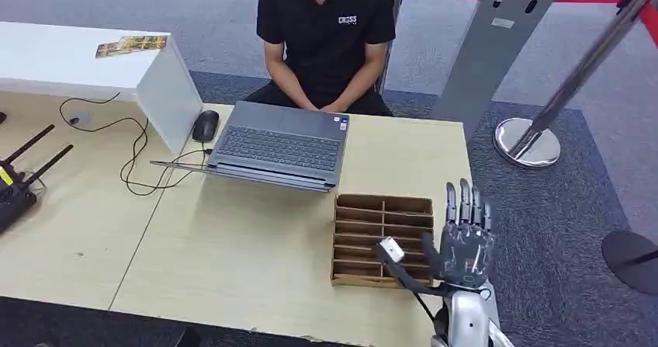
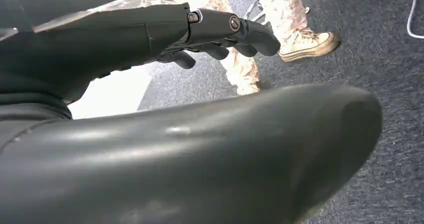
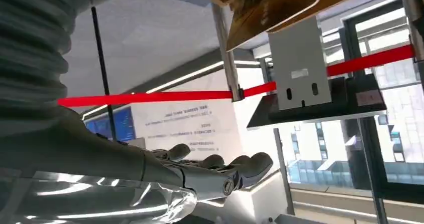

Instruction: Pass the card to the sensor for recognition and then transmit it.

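My right hand (image 1: 464, 234) is raised beside the table's right front corner, palm up and fingers straight and apart, holding nothing. In the right wrist view the same hand (image 3: 215, 173) lies flat and empty. Just left of it stands a brown slotted cardboard box (image 1: 382, 238), whose edge (image 3: 270, 6) also shows from the wrist. A small white piece on a dark stalk (image 1: 390, 248) juts out over the box beside the hand; I cannot tell what it is. I cannot make out a card. My left hand (image 2: 220, 33) hangs low over dark carpet, fingers loosely extended and empty.
An open grey laptop (image 1: 279, 145) and a black mouse (image 1: 205, 125) lie on the wooden table (image 1: 233, 261) before a seated person (image 1: 326, 36). A white divider (image 1: 169, 91), cables, a black antenna device (image 1: 19, 184) at left. A chrome barrier post (image 1: 528, 141) stands right.
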Action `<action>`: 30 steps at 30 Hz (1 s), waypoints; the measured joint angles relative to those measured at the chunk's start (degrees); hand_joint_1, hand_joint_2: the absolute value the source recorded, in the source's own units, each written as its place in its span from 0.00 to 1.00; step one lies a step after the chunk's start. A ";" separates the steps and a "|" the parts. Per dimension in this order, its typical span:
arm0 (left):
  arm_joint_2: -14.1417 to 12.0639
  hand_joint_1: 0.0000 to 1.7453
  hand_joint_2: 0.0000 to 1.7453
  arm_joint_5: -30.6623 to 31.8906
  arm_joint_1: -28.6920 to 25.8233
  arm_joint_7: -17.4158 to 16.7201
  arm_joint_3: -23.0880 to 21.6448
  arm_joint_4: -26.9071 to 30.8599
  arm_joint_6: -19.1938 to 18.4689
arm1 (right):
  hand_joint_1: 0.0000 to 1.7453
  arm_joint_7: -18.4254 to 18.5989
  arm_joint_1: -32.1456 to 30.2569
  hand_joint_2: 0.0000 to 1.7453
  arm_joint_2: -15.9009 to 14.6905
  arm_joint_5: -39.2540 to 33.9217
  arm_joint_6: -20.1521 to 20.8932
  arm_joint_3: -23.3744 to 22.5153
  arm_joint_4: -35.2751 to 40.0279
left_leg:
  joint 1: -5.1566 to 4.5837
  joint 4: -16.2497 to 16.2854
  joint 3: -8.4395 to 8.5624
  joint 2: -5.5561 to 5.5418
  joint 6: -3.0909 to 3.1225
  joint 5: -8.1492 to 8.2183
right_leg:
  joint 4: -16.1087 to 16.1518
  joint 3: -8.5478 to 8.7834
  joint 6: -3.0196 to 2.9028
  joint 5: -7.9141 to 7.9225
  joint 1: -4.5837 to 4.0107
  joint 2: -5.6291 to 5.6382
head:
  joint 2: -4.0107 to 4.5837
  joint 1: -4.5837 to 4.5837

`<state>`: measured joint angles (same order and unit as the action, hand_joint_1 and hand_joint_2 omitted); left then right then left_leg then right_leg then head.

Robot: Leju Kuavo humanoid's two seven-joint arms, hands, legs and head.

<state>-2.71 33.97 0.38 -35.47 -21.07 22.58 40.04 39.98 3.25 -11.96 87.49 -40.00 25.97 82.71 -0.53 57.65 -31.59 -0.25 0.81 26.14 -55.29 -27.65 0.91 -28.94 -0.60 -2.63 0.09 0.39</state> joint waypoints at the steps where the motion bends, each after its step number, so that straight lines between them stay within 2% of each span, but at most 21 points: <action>1: -0.02 0.00 0.00 0.00 0.00 -0.02 -0.02 0.00 0.00 | 0.00 0.00 -0.02 1.00 0.02 0.00 0.00 -0.26 0.00 | 0.00 0.00 0.00 0.00 0.00 0.00 | 0.00 0.00 0.00 0.00 0.00 0.00 | 0.00 -0.02; 17: -0.37 0.00 0.00 -0.24 -0.02 -0.50 -0.92 0.00 0.00 | 0.00 0.00 -0.59 1.00 0.15 0.00 0.00 -2.60 0.09 | 0.00 0.00 0.00 0.00 0.00 0.00 | 0.00 0.00 0.00 0.00 0.00 0.00 | 0.00 0.00; 30: -0.42 0.00 0.00 -0.57 -0.01 -0.52 -1.29 0.00 0.00 | 0.00 -0.02 -0.16 1.00 1.03 0.02 0.00 -2.32 0.35 | 0.00 0.00 -0.01 0.00 0.00 0.00 | 0.00 0.01 0.00 0.00 0.00 0.00 | 0.00 0.00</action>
<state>-3.13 33.40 0.37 -36.00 -22.36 22.58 40.04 39.95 3.09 -10.93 87.52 -40.00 23.65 83.06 -0.54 57.65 -31.60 -0.26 0.81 26.14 -55.29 -27.64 0.91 -28.94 -0.60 -2.63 0.09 0.39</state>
